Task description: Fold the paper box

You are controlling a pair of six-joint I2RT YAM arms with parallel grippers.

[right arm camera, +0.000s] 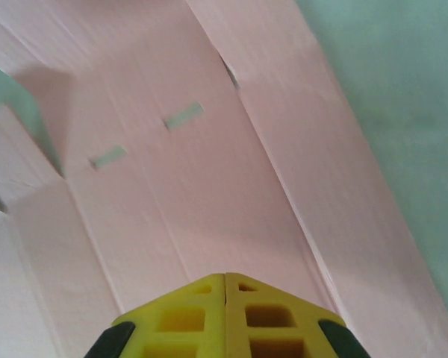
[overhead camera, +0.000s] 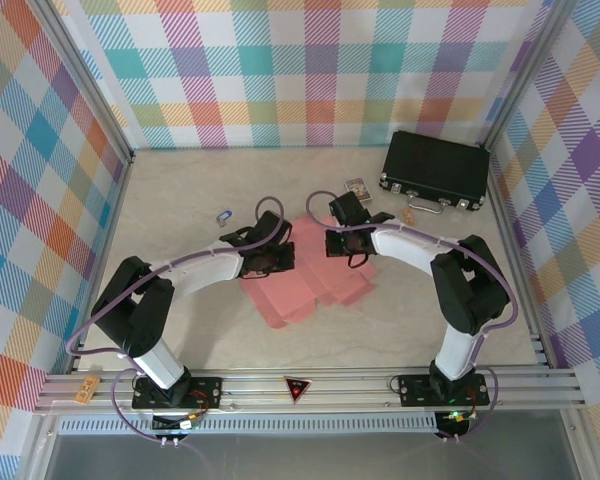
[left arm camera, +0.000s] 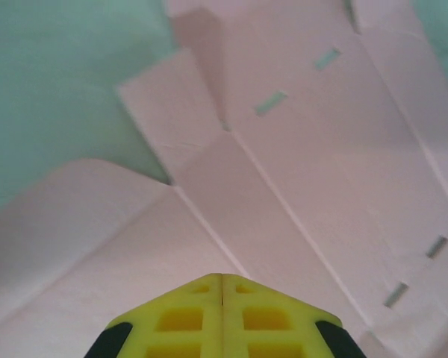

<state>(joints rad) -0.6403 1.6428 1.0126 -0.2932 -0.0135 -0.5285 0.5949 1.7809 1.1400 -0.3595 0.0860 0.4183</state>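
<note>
The paper box is a flat salmon-pink die-cut sheet lying in the middle of the table, with flaps, creases and small slots. My left gripper is over its left part and my right gripper over its upper right part, close to each other. In the left wrist view the yellow fingertips meet with no gap, right over a crease of the sheet. The right wrist view has the same closed yellow tips low over a long panel of the sheet. Nothing sits between either pair of fingers.
A black hard case lies at the back right, with a small printed card to its left and a small tan item in front of it. A tiny blue object lies back left. Checked walls enclose the table.
</note>
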